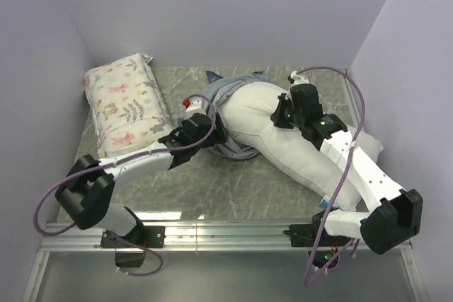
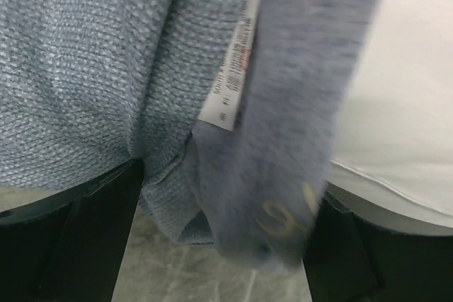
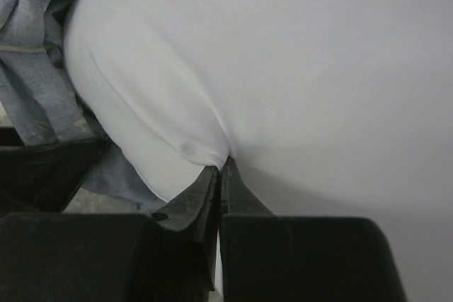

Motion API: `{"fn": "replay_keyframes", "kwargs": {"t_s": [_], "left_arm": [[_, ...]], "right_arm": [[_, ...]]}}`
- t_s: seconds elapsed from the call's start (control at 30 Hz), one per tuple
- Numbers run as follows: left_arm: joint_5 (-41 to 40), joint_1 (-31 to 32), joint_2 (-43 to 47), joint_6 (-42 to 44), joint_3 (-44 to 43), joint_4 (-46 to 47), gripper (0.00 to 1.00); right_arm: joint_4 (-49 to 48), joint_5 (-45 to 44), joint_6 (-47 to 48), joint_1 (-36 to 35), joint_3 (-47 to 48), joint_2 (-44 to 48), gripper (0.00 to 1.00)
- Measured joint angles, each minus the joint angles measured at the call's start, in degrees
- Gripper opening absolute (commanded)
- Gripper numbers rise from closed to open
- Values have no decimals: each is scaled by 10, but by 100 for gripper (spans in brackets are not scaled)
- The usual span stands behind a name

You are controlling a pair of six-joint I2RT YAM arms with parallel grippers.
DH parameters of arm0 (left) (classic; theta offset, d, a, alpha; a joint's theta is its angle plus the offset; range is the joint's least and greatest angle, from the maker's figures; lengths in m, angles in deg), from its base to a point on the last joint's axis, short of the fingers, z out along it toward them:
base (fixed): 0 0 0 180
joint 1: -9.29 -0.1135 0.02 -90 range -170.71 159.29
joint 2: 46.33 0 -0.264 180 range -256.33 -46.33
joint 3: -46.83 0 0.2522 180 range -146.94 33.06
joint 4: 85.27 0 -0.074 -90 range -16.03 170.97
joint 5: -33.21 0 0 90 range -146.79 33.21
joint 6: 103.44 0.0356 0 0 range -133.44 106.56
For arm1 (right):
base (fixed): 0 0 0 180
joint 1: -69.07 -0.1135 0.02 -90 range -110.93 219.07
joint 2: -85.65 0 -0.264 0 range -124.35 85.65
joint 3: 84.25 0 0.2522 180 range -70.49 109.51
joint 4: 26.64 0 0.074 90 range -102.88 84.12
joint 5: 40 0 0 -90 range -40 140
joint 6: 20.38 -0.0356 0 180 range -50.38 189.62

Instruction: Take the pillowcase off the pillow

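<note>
The plain white pillow [image 1: 283, 148] lies slantwise from the middle of the table to the right front, with a small blue tag [image 1: 323, 203] at its near seam. The pillowcase [image 1: 230, 93] is bunched blue-grey round the pillow's far left end. My left gripper [image 1: 210, 129] is at that bunch. In the left wrist view it [image 2: 223, 245] stands open, with blurred pillowcase cloth [image 2: 85, 68] and its white label [image 2: 230, 68] hanging between the fingers, and the pillow [image 2: 403, 104] to the right. My right gripper [image 1: 278, 112] [image 3: 221, 167] is shut on a pinch of the pillow [image 3: 318, 68], with the pillowcase [image 3: 42, 97] to its left.
A smaller floral-print pillow [image 1: 124, 104] lies at the far left against the wall. Pale walls close in the table on the left, back and right. The metal rail [image 1: 226, 230] with both arm bases runs along the near edge.
</note>
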Motion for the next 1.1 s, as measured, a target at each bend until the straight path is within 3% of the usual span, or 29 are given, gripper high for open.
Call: {"fn": "replay_keyframes", "kwargs": {"t_s": [0.07, 0.17, 0.2, 0.27, 0.3, 0.4, 0.5, 0.73, 0.93, 1.07, 1.1], "left_arm": [[-17, 0, -24, -10, 0, 2, 86], [-54, -2, -68, -28, -18, -16, 49], [-63, -5, -81, -33, -23, -17, 18], [-67, -13, -92, -35, -23, -16, 3], [-66, -18, -95, -37, -23, -13, 1], [-65, -24, -100, -35, -23, -2, 0], [-65, -25, -101, -34, -20, 4, 1], [-63, -25, -101, -34, -17, 5, 0], [-63, -25, -99, -34, -17, 4, 1], [-59, -29, -89, -34, -17, 3, 0], [-57, -31, -85, -34, -17, 3, 1]], "right_arm": [[0, -2, 0, -5, 0, -2, 0], [0, -10, 2, -7, 0, -3, 0], [0, -13, 4, -8, 0, -3, 9], [0, -14, 8, -9, 0, -3, 28], [0, -15, 12, -12, 0, -3, 47], [-5, -37, 36, -35, 3, -3, 73], [-10, -75, 63, -81, 10, -3, 84], [-52, -179, 127, -220, 39, -54, 97], [-80, -273, 156, -253, 37, -159, 99], [-94, -330, 162, -254, 34, -212, 92], [-98, -344, 163, -254, 34, -222, 85]]}}
